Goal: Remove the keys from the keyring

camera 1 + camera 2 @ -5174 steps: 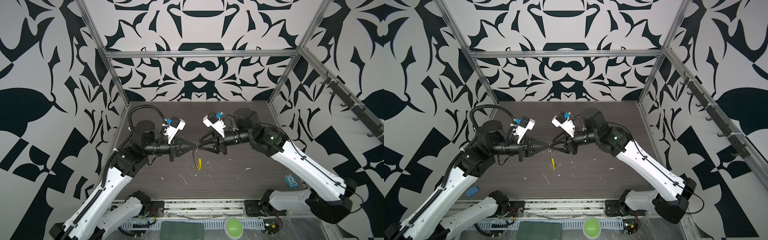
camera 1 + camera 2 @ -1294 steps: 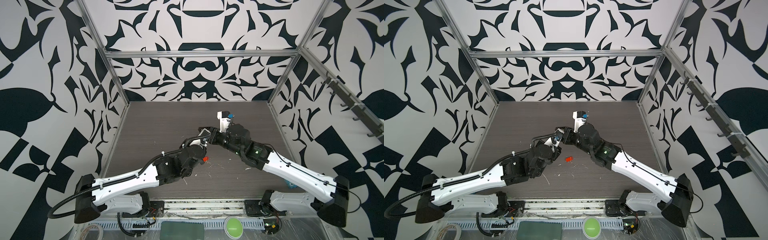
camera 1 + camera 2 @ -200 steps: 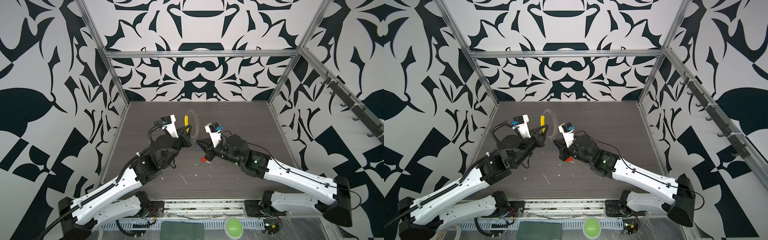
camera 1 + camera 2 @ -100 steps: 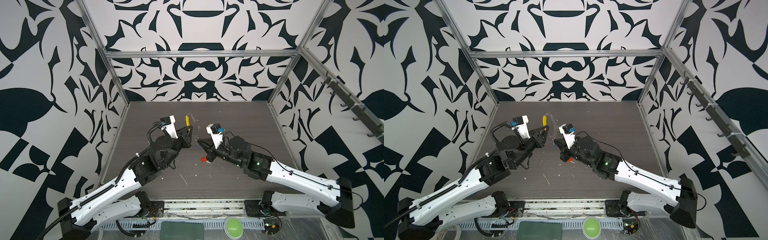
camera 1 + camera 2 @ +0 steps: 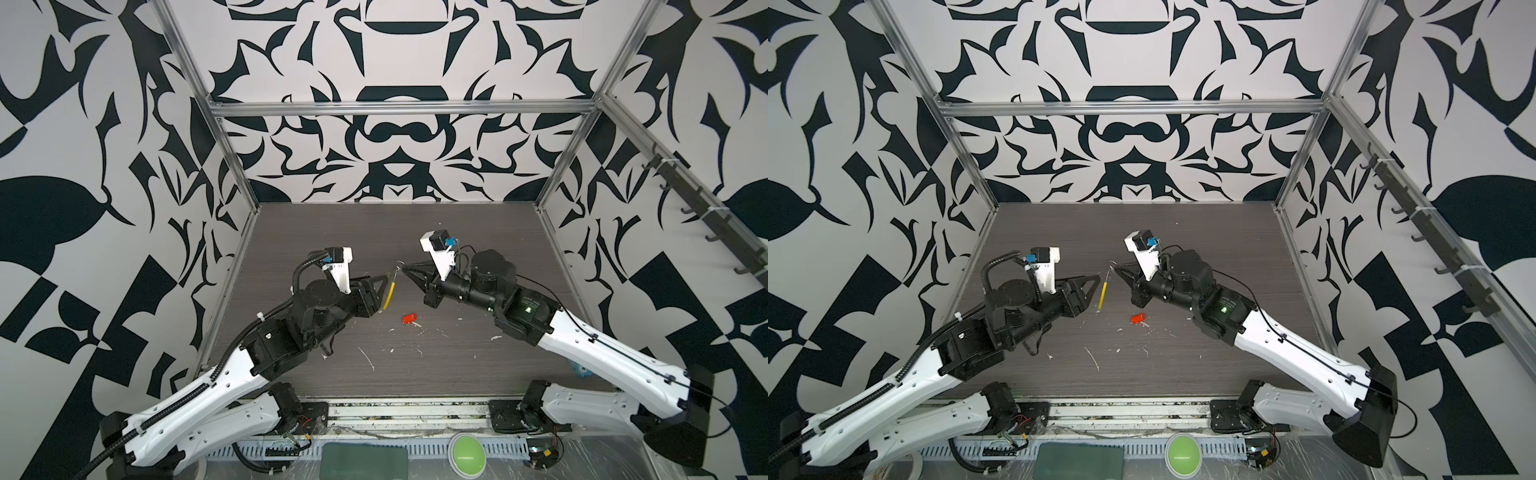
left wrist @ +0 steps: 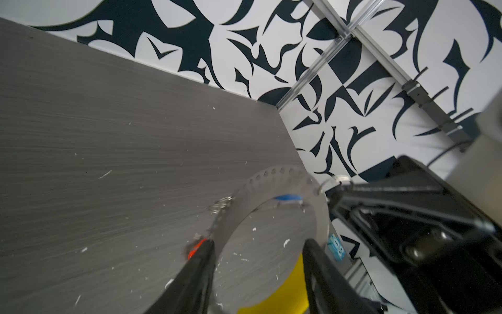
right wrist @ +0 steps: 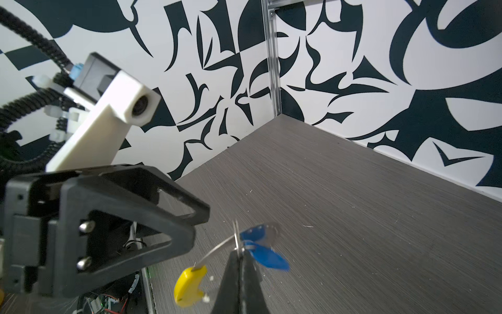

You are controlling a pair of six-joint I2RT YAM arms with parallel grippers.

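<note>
Above the tabletop (image 5: 332,232), a little toward the back wall from the red key (image 5: 409,318), the keyring (image 7: 217,246) hangs in the air from the right gripper (image 7: 239,252).

Both top views show the red key lying flat and alone on the tabletop, apart from both arms. They give the keyring only as a thin line, with its yellow sleeve (image 5: 1101,295) dangling below the right gripper's tip. The blue key cannot be made out there.

The right wrist view fills that in. The blue key (image 7: 267,257) sits right at the closed fingertips, threaded on the grey wire, and the yellow sleeve is lower down the loop. The left wrist view shows the loop as a broad, blurred grey band with a row of notches and the blue key across it. The red key peeks out beside one left finger (image 6: 195,274).

The right gripper's jaws are pressed fully together on the keyring where the blue key hangs. Whether they pinch the wire itself or the key's small ring I cannot tell.

The left gripper (image 5: 1094,291) faces it from the keyring's other side, also raised above the red key. It stands roughly half open and grips nothing. Its own wrist view frames the loop between the spread fingers, while the right wrist view shows the sleeve hanging clear of it.
</note>
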